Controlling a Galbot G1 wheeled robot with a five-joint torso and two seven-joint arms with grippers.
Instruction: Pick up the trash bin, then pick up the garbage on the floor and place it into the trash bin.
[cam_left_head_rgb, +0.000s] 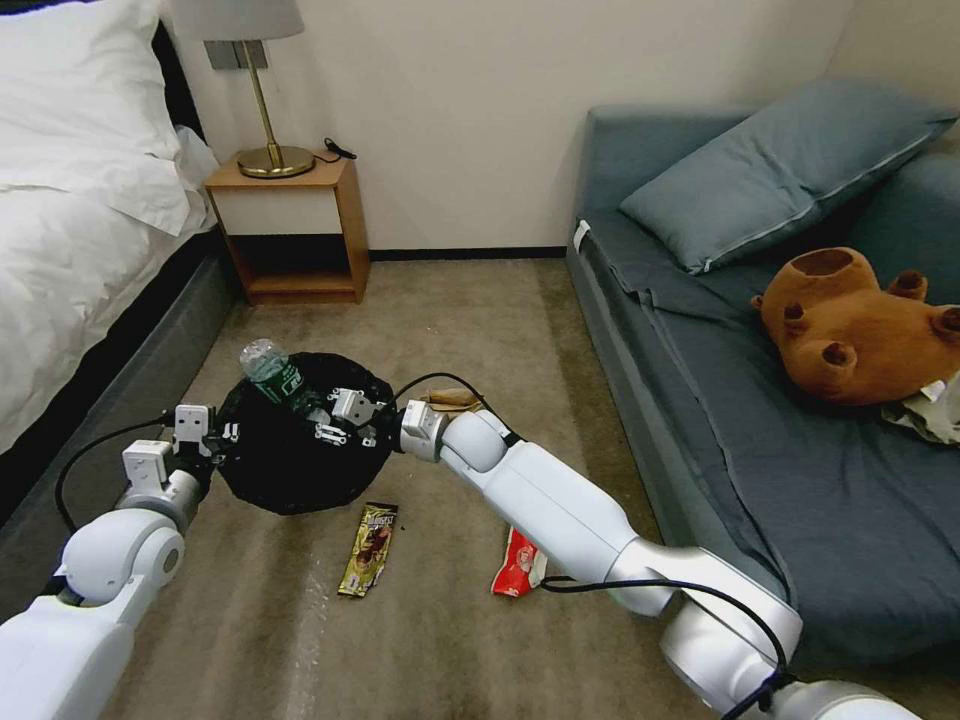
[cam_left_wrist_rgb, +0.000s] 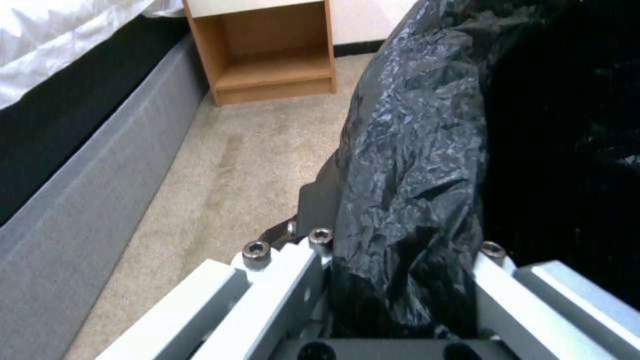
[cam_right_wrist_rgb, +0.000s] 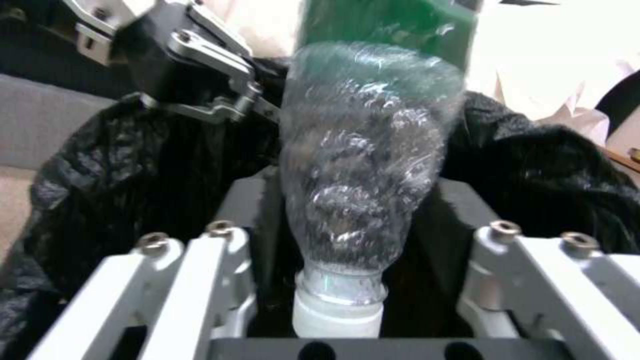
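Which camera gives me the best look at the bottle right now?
The right wrist view: the bottle stands close up, cap end between the right gripper's fingers, over the trash bin. The head view shows the bottle smaller, poking above the bin's rim, with the left gripper on the bin's edge. The left wrist view shows the liner.

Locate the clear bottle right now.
In the head view the clear bottle is over the far-left rim of the trash bin, held cap-end in the right tool; the left tool grips the bin's near-left edge.
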